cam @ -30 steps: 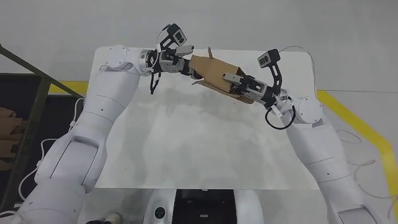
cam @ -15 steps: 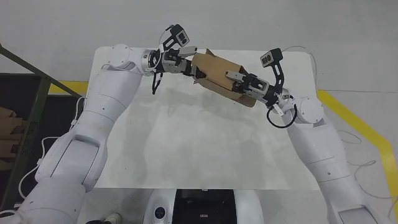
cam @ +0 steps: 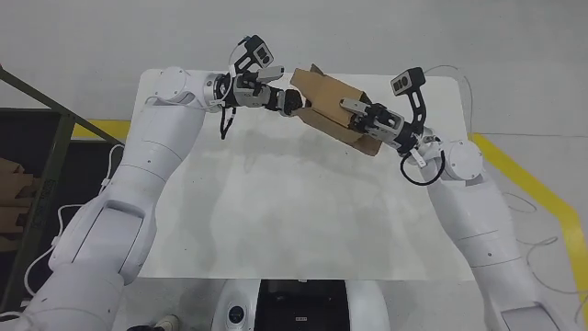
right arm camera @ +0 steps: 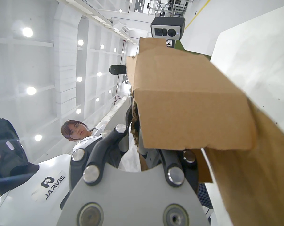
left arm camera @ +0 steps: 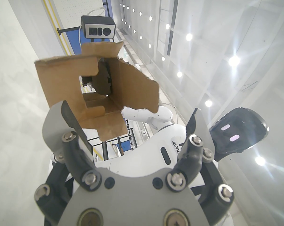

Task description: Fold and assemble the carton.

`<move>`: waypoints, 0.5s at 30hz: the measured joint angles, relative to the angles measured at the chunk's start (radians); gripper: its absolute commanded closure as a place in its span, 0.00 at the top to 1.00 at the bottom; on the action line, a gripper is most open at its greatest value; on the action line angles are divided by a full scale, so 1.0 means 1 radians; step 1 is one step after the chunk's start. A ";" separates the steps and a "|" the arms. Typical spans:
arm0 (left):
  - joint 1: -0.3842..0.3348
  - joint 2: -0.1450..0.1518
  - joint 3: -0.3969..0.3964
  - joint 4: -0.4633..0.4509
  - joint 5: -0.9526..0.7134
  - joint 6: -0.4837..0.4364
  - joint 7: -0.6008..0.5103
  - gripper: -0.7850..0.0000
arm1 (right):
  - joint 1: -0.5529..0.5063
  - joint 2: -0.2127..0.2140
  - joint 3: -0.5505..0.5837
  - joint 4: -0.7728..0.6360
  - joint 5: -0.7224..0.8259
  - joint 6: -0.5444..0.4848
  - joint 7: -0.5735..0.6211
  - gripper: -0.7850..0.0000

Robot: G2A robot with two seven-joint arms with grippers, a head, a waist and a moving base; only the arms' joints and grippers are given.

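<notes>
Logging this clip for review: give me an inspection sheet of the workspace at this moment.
Surface: white table.
Job's things: brown carton, part-folded, end flaps loose, held above the table's far side between the arms.
Clutter: nothing seen.
Grippers: left gripper open at the carton's flapped end; right gripper shut on the other end.
Cables: black loop at the right wrist; white lead on the floor.
Surroundings: yellow floor line; dark rack beside the table.
</notes>
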 measured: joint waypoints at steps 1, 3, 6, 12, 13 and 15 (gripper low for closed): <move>0.000 0.000 0.001 -0.002 0.000 0.001 0.000 1.00 | -0.001 0.000 -0.001 -0.002 0.000 0.000 0.002 0.00; 0.000 0.000 0.004 -0.008 -0.002 0.004 0.000 1.00 | -0.004 0.000 -0.005 -0.009 -0.003 0.002 0.007 0.00; -0.002 0.000 0.008 -0.014 -0.004 0.005 0.000 1.00 | -0.012 -0.001 -0.012 -0.020 -0.009 0.003 0.013 0.00; -0.004 0.003 0.010 -0.027 -0.004 0.001 0.000 1.00 | -0.022 -0.001 -0.014 -0.030 -0.016 0.004 0.015 0.00; -0.003 0.004 0.011 -0.030 -0.004 0.001 0.000 1.00 | -0.023 -0.001 -0.014 -0.032 -0.017 0.004 0.015 0.00; -0.002 0.006 0.012 -0.035 -0.004 0.002 0.000 1.00 | -0.025 -0.001 -0.016 -0.035 -0.019 0.005 0.015 0.00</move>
